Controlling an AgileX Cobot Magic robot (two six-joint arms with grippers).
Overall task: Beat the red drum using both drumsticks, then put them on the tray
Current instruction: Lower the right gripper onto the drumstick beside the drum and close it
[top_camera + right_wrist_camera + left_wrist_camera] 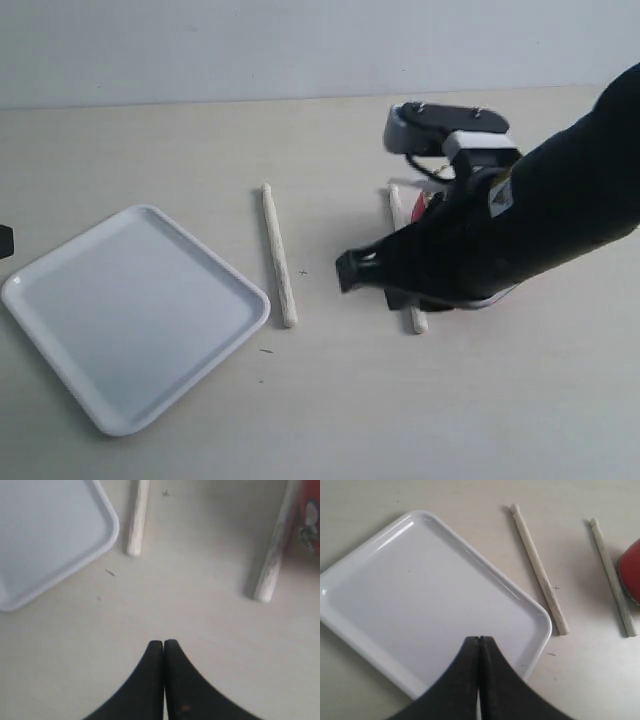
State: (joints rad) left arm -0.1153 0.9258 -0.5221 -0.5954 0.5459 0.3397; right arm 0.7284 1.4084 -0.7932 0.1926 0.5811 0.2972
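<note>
While the left gripper [479, 639] and right gripper [163, 642] are pinched together, empty, the first stick [278, 255] lies at the tray's [130, 310] 3 o'clock, the second stick [397, 205] farther on, just beside the drum [631, 572].

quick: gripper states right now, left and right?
Left gripper: closed, holding nothing.
Right gripper: closed, holding nothing.
</note>
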